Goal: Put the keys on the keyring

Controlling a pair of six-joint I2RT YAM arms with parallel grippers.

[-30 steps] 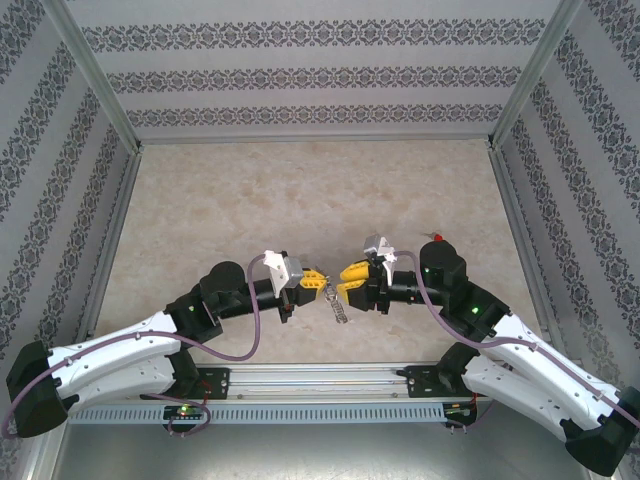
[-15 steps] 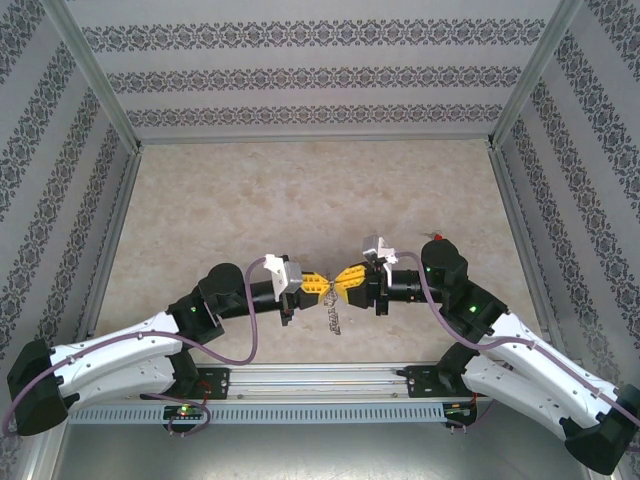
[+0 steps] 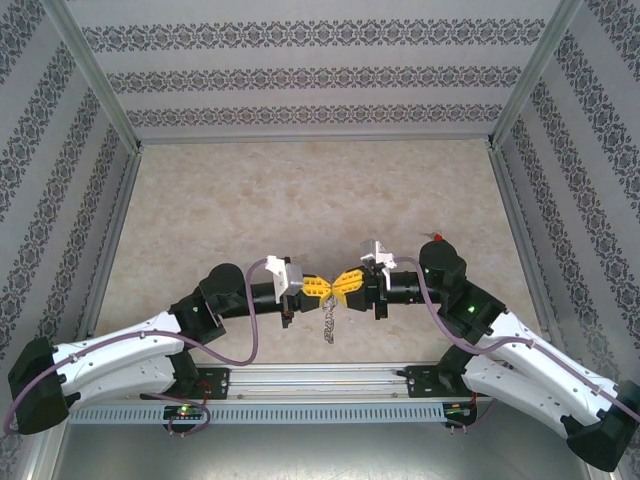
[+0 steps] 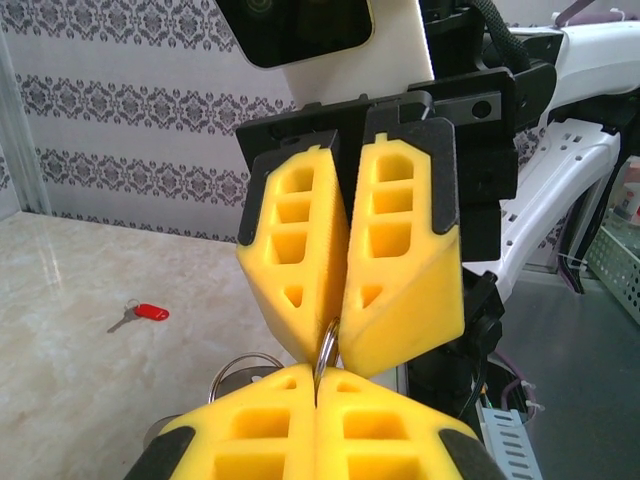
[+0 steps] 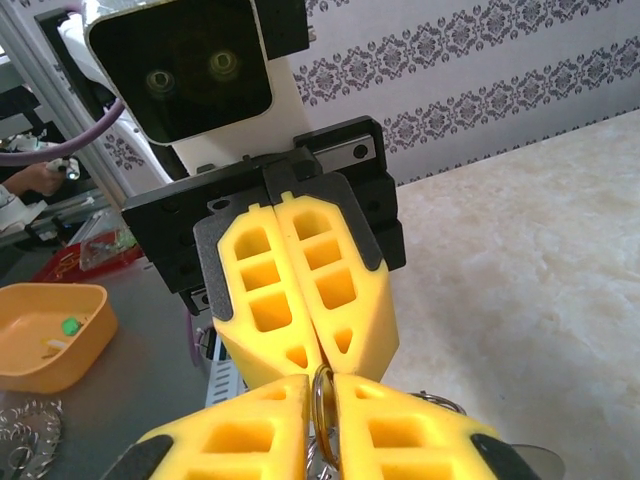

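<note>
Two yellow-fingered tools, left tool (image 3: 324, 287) and right tool (image 3: 339, 283), meet at one keyring (image 4: 326, 346); one red-tagged key (image 4: 150, 313) lies apart.

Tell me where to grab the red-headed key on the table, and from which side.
Probably by the red head of the key, coming down from above: it lies flat on the table, and the head is bulkier than the thin blade.

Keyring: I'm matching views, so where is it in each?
Top external: the keyring hangs centre, under the left gripper and right gripper tips.
Left wrist: the keyring, lower centre, between yellow fingers.
Right wrist: the keyring, bottom centre, between yellow fingers.
Shared landmark: both grippers' yellow fingers, tip to tip.
</note>
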